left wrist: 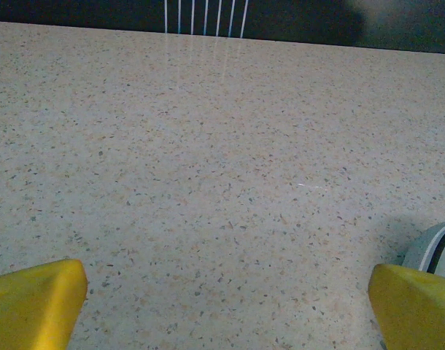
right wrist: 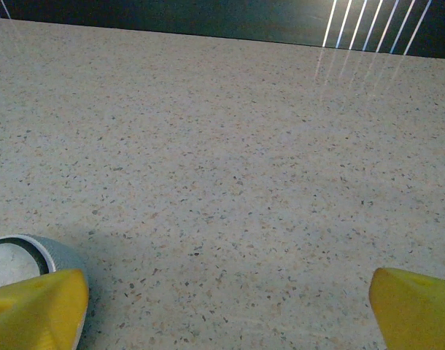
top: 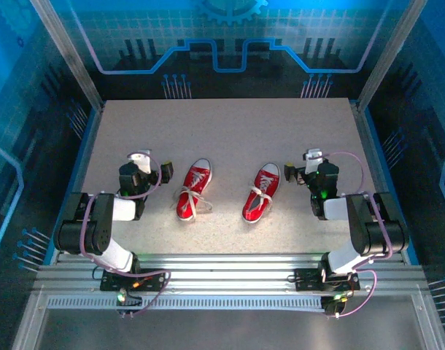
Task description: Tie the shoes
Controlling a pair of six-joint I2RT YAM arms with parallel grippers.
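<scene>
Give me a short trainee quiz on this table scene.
1. True or false: the left gripper is shut.
2. The left shoe and the right shoe lie: A) side by side, apart, between the grippers; B) stacked; C) one in each gripper.
3. Fill in: the right gripper stands ___ above the table.
Key: 1 false; 2 A; 3 open.
</scene>
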